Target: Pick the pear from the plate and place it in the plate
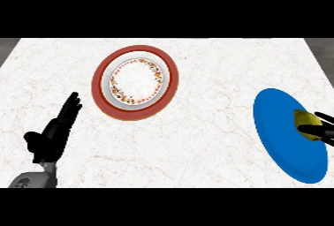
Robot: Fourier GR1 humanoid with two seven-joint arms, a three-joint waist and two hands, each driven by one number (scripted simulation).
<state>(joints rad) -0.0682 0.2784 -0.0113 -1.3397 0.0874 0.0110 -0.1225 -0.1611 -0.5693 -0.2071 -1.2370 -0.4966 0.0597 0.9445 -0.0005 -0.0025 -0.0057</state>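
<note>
A yellow-green pear (pixel 304 119) lies on the blue plate (pixel 280 132) at the right edge of the head view. My right hand (pixel 321 129) comes in from the right edge, its fingers open about the pear; most of the hand is cut off. A red-rimmed plate with a white, flower-patterned middle (pixel 135 81) sits at the upper centre with nothing on it. My left hand (pixel 55 130) rests open at the lower left, fingers straight and pointing up toward that plate, well apart from it.
The white marble counter (pixel 202 145) stretches between the two plates. Its far edge runs along the top, with grey floor showing at both upper corners.
</note>
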